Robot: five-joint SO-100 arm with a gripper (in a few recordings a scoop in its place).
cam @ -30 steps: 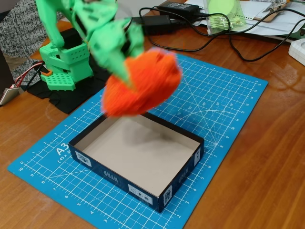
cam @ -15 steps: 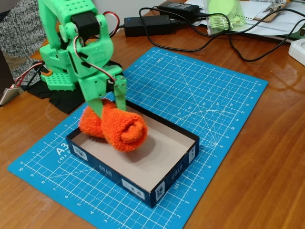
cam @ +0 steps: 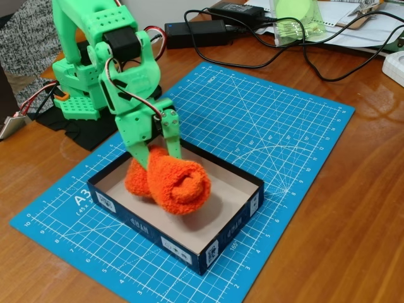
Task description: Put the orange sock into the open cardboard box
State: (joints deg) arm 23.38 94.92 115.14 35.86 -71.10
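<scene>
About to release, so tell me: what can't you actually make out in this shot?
- Fixed view: whether the orange sock touches the open cardboard box floor; the sock hides its own underside.
- Fingers: their tips sink into the sock's fuzz.
- Box lettering: too small to read.
- Arm's top: cut off by the upper edge.

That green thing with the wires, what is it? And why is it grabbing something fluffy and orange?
It is a small robot arm. Its gripper, like two fingers, is pinching an orange sock and holding it inside an open cardboard box. The camera stands still, looking down at the table from one side. The box sits on a blue cutting mat with white grid lines, on a wooden table. Behind are black cables and a black power brick.
</scene>
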